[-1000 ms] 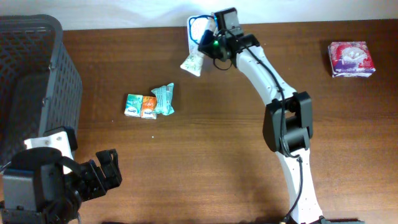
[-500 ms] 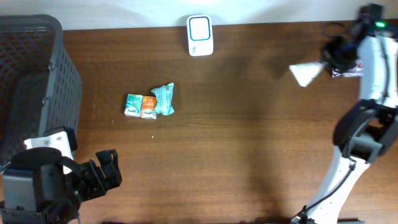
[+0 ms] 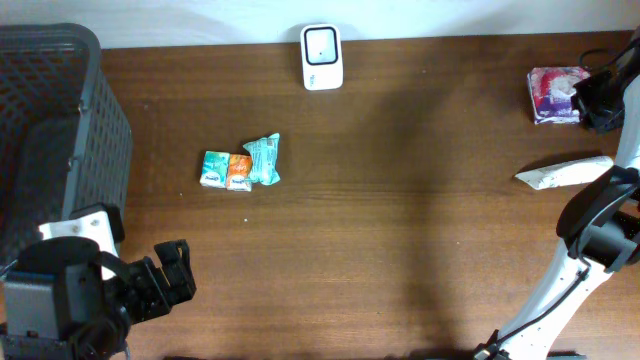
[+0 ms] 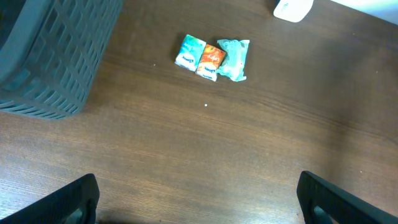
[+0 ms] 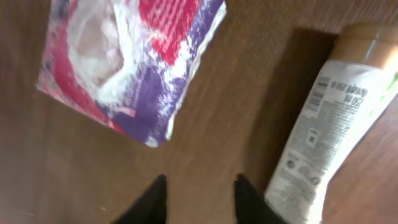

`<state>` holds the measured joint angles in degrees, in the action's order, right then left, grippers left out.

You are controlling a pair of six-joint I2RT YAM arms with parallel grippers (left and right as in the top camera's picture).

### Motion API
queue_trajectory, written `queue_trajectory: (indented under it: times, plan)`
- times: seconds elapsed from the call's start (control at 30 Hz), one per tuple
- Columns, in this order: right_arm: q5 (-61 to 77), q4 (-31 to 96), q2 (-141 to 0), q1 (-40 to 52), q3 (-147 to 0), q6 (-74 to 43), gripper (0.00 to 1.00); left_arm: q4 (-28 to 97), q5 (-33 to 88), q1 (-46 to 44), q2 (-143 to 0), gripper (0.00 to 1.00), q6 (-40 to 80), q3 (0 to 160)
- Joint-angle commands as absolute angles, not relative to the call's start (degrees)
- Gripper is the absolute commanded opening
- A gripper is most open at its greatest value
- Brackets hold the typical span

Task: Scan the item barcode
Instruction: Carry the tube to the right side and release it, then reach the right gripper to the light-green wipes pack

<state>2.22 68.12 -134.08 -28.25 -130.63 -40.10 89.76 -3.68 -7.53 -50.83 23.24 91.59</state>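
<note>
The white barcode scanner stands at the table's back edge, its corner also showing in the left wrist view. A white tube with a printed label lies on the table at the far right, loose. My right gripper hovers just behind it; in the right wrist view its dark fingers are open with only bare wood between them, the tube to their right. My left gripper is wide open over bare table at the front left.
A purple and red packet lies at the back right, right beside my right gripper. Teal and orange packets sit left of centre. A dark mesh basket fills the left edge.
My right arm swung from the scanner to the far right carrying the white tube. Its jaws have opened and the tube now lies on the table. The left arm has not moved.
</note>
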Motion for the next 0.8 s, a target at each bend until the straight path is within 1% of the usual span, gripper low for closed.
queue_trajectory:
  times: [0.0, 0.17, 0.23, 0.33, 0.37, 0.4, 0.47, 0.53, 0.57, 0.6, 0.63, 0.67, 0.7, 0.77]
  plan:
    - [0.8, 71.6, -131.7, -27.3, -131.3, -35.5, 0.32, 89.7, -4.3, -7.4, -50.8, 0.99, 23.6, 91.7]
    - [-0.6, 76.6, -131.7, -27.3, -131.3, -35.6, 0.33, 89.6, -4.3, -7.4, -50.8, 0.99, 23.6, 91.7]
    - [2.3, 79.5, -131.7, -26.5, -131.3, -34.4, 0.32, 89.7, -4.3, -7.4, -50.8, 0.99, 23.6, 91.7]
    - [15.3, 80.5, -131.7, -23.5, -131.1, -21.4, 0.32, 89.7, -4.3, -7.4, -50.8, 0.99, 23.6, 91.7]
    - [21.0, 80.8, -131.7, -21.3, -131.0, -16.1, 0.33, 89.7, -4.3, -7.4, -50.8, 0.99, 23.6, 91.7]
    - [24.3, 81.2, -131.7, -17.8, -131.0, -12.1, 0.37, 89.7, -4.3, -7.4, -50.8, 0.99, 23.6, 91.7]
    - [24.2, 81.6, -131.7, -13.0, -131.0, -10.6, 0.44, 89.6, -4.3, -7.4, -50.8, 0.99, 23.6, 91.7]
    - [23.4, 81.1, -131.7, -4.2, -131.0, -10.5, 0.55, 89.7, -4.3, -7.4, -50.8, 0.99, 23.6, 91.7]
    - [23.4, 80.0, -131.9, -0.4, -131.0, -10.5, 0.64, 89.6, -4.3, -7.4, -50.8, 0.99, 23.6, 91.7]
    - [23.4, 78.5, -132.3, 3.8, -131.0, -10.5, 0.76, 89.7, -4.3, -7.4, -50.8, 0.99, 23.6, 91.7]
    - [23.4, 77.0, -132.6, 7.2, -131.0, -10.5, 0.8, 89.7, -4.3, -7.4, -50.8, 0.99, 23.6, 91.7]
    - [23.4, 75.2, -133.1, 10.7, -131.0, -10.5, 0.86, 89.7, -4.3, -7.4, -50.8, 0.99, 23.6, 91.7]
    - [23.4, 72.3, -134.0, 15.3, -131.0, -10.5, 0.99, 89.7, -4.3, -7.4, -50.8, 0.99, 23.6, 91.7]
    - [23.4, 67.8, -135.8, 21.1, -131.0, -12.8, 0.99, 89.7, -4.3, -7.4, -50.8, 0.99, 23.6, 91.7]
